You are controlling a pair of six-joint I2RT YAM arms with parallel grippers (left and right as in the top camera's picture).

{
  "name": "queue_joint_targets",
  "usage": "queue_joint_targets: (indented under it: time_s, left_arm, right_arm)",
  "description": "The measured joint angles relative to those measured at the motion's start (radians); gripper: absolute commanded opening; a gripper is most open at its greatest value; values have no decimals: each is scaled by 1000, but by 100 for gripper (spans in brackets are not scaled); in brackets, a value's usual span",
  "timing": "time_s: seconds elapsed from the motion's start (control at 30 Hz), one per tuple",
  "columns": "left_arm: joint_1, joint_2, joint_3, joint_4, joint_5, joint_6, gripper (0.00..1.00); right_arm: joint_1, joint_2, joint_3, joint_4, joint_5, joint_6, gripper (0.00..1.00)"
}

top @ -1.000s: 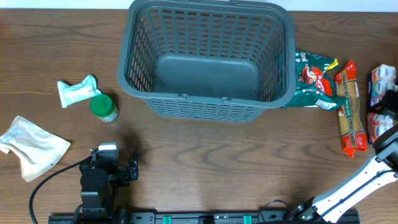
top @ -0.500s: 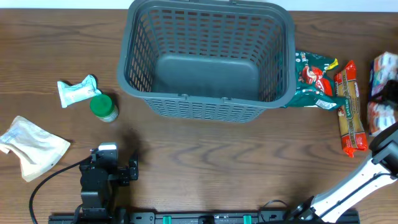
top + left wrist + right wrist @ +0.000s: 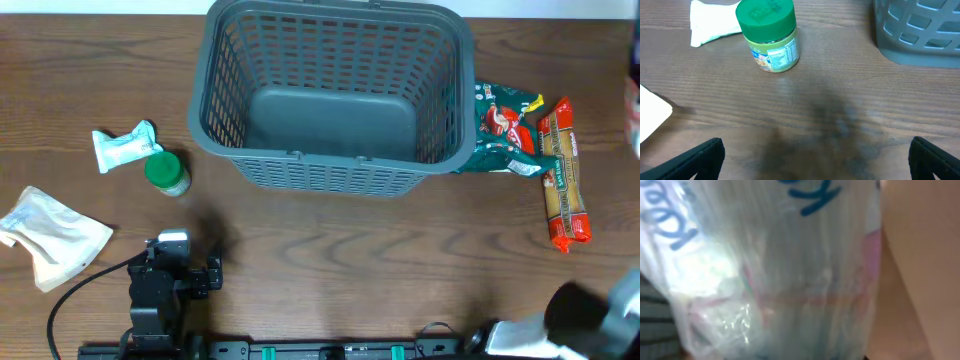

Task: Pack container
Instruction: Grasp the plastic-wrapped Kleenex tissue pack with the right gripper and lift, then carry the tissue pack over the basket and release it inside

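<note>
The container [image 3: 330, 176], a large dark grey lattice basket, stands empty at the back middle of the table; its corner shows in the left wrist view [image 3: 920, 30]. My left gripper [image 3: 165, 262] rests at the front left, open and empty [image 3: 815, 167], with bare wood between its fingers. My right gripper is hidden in the right wrist view behind a clear plastic packet [image 3: 780, 270] with blue lettering and pink print, which fills that view. In the overhead view, only a blur at the right edge [image 3: 633, 110] and the arm at the bottom right [image 3: 590, 320] show.
A green-lidded jar [image 3: 166, 172] [image 3: 770, 37] and a small white packet [image 3: 125, 147] [image 3: 712, 22] lie left of the basket. A crumpled pale bag [image 3: 50, 235] lies at the far left. A green snack bag [image 3: 505, 130] and an orange pasta pack [image 3: 562, 175] lie right of the basket.
The packet at the right table edge has left its spot with my right gripper and now shows only as a blur. The right arm has swung. The left arm has not moved.
</note>
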Motion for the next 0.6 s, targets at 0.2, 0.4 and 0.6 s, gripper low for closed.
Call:
queue_joint_targets:
  time_s: [0.2,0.4,0.6]
  left_arm:
    - [0,0,0,0,0,0,99]
    - [0,0,0,0,0,0,99]
    - [0,0,0,0,0,0,99]
  right_arm:
    - [273,-117,109,-3,-25,50,1]
    - [525,-111,178,-15,-10,53,1]
    - [728,-21,177,-90,14,-87,1]
